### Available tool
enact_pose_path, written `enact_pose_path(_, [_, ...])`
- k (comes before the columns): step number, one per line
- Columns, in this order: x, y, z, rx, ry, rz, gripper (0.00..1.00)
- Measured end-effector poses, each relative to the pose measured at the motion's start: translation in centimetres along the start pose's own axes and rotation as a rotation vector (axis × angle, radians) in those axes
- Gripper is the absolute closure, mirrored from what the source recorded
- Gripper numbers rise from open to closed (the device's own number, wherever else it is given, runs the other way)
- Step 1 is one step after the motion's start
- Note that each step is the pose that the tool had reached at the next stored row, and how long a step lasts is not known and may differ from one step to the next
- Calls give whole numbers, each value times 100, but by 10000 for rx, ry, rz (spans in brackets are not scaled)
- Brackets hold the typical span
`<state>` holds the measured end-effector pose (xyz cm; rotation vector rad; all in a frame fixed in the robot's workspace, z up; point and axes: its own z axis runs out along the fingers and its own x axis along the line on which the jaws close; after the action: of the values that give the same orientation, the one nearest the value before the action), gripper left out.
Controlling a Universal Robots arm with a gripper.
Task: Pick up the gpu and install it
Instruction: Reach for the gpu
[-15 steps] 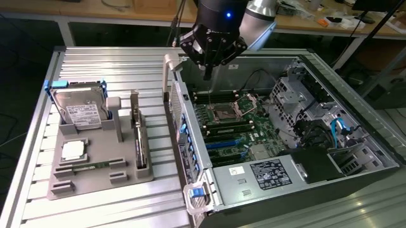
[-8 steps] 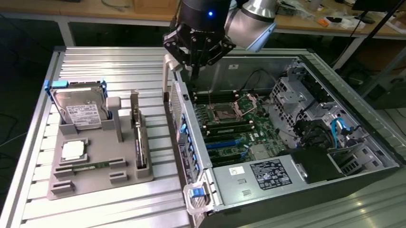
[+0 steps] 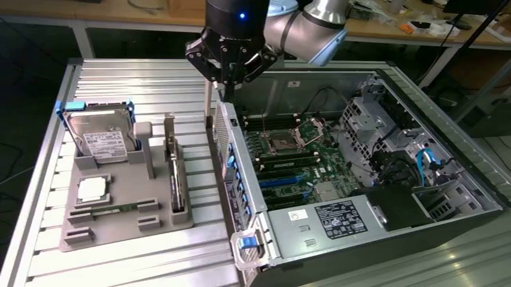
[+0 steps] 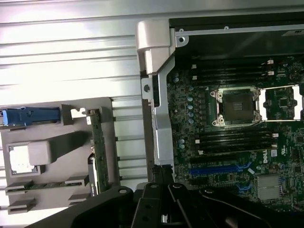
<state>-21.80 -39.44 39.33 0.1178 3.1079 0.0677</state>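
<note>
slatted metal table (image 3: 119,78), gpu (image 3: 174,173) upright in grey holder (image 3: 119,224), gripper (image 3: 227,92) jaws closed empty above case (image 3: 319,86) edge

gpu (image 3: 176,179): thin card, upright on long edge, slotted in gray holder (image 3: 119,224), beside computer case (image 3: 479,185).

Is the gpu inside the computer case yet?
No, the gpu stands on edge in the gray holder, outside the computer case, on the exterior view's left.

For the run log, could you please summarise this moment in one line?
gripper: shut, empty | over: computer case wall | gpu: upright in grey holder
</note>
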Motion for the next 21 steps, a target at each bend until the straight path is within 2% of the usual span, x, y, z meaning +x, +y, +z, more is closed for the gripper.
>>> enact_pose_path(13, [450,-30,-15,-2,-29,-1,89])
enact_pose_path(21, [786,-54,-25,-5,-53,-4,89])
